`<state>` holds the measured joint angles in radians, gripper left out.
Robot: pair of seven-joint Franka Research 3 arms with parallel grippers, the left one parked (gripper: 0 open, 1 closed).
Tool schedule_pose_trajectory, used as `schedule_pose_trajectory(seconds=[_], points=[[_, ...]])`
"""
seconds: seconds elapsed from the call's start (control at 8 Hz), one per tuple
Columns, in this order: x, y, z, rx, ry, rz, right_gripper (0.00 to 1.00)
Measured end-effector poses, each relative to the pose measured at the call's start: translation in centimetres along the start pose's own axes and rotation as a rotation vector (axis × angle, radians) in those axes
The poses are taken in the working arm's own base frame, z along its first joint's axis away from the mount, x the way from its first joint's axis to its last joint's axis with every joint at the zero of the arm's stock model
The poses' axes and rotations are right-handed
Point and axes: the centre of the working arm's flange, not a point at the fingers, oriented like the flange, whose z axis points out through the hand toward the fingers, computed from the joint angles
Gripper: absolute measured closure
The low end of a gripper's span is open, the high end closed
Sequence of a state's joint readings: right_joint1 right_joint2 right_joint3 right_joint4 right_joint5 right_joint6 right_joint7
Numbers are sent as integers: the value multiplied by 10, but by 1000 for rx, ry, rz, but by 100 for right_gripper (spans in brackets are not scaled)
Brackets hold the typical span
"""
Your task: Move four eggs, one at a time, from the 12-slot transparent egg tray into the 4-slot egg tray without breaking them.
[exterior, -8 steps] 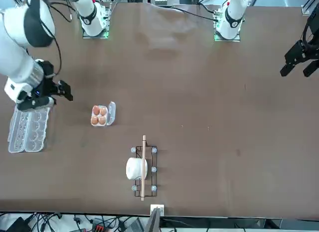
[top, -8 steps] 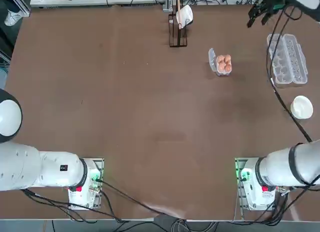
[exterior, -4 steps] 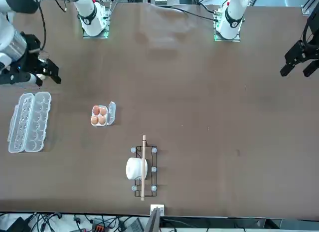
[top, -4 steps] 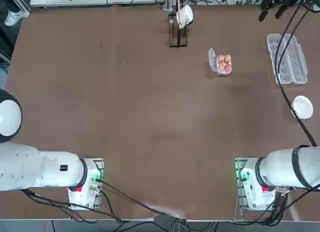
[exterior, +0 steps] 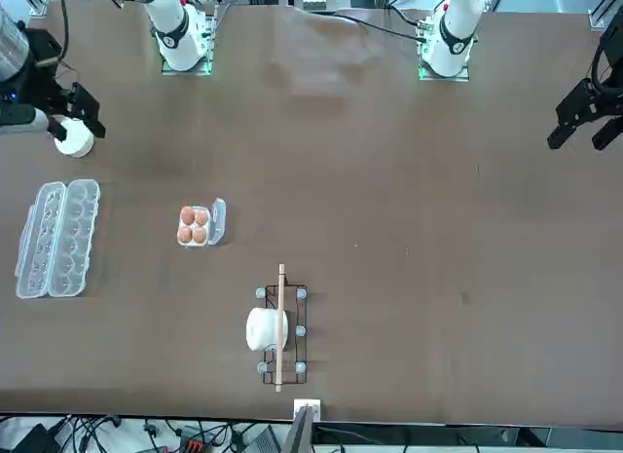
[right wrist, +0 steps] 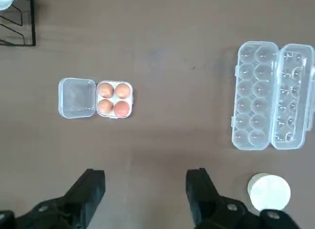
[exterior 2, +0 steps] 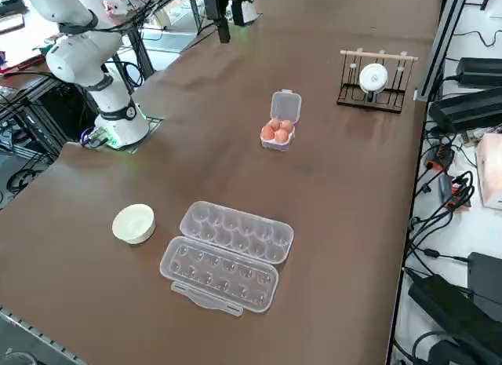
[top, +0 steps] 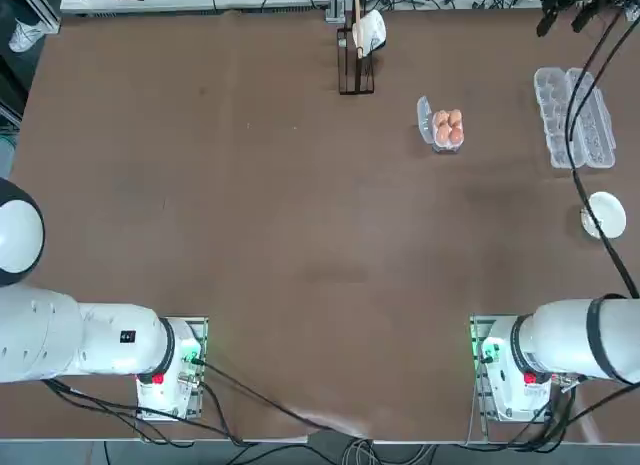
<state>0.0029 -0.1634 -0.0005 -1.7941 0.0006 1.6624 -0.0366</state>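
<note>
From where I sit, the right gripper (right wrist: 145,189) hangs high above the table (top: 250,235) with its two black fingers (right wrist: 88,187) spread wide and nothing between them; it points down at bare brown surface, well apart from both trays. In the front view the same gripper (exterior: 60,112) shows at the picture's left edge, in line with the white round bowl (exterior: 75,138), though it is raised and I cannot say it touches anything. All four eggs (right wrist: 114,99) sit in the 4-slot egg tray (top: 447,128), one per cup, orange-brown and whole as far as I can see, with the tray's little clear lid (right wrist: 77,97) folded open flat beside them. That tray lies toward the far edge of the table, right of the middle in the top view. The 12-slot transparent egg tray (top: 574,118) lies open near the far right corner, its cups (exterior 2: 235,228) showing clear, its hinged lid (exterior 2: 220,275) laid flat alongside. The bowl (top: 604,214) rests near the right edge, just nearer the robot than the long tray. A black wire rack (exterior 2: 372,81) holding a white cup stands at the far edge.
</note>
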Motion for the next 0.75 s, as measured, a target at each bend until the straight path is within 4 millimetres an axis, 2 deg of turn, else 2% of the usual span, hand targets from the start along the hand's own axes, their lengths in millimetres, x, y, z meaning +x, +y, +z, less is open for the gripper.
schedule_pose_trajectory(seconds=[0.25, 0.75], points=[[-5, 12, -18, 20, -13, 25, 0], [3, 7, -7, 56, -40, 14, 0]])
